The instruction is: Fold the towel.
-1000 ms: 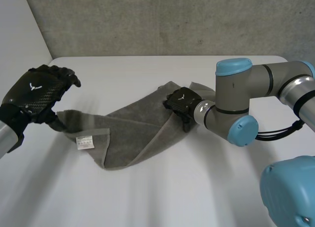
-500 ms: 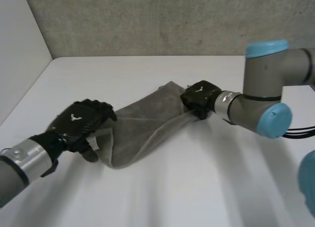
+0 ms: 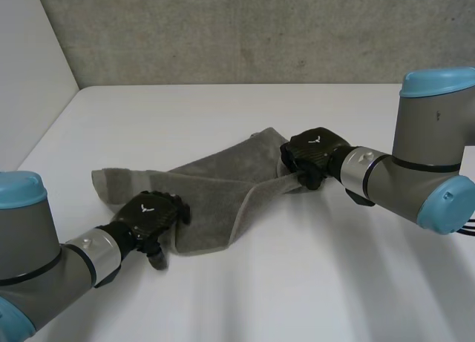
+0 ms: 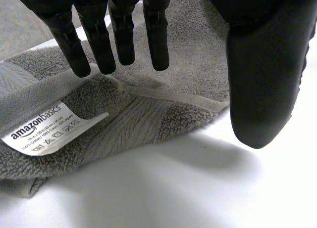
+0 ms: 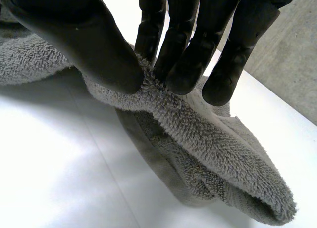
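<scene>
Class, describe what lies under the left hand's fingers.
Under the left hand, its fingers straight, lies the grey towel, a folded edge running across it, with a white label beside. The table shows bare past the towel's edge; beneath the towel it is covered.

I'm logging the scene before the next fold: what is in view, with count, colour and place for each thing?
towel: one, grey, rumpled on the middle of the table, partly lapped over itself.
label: one, white with dark print, on the towel near the left hand's fingertips.
table: one, white, under everything.
wall: one, grey, behind the table.
left hand: one, black, fingers straight over the towel's edge nearest the robot.
right hand: one, black, pinching the towel's right end between thumb and fingers.
left arm: one, grey with a light-blue cap, at the table's near left.
right arm: one, grey with light-blue caps, at the right.
</scene>
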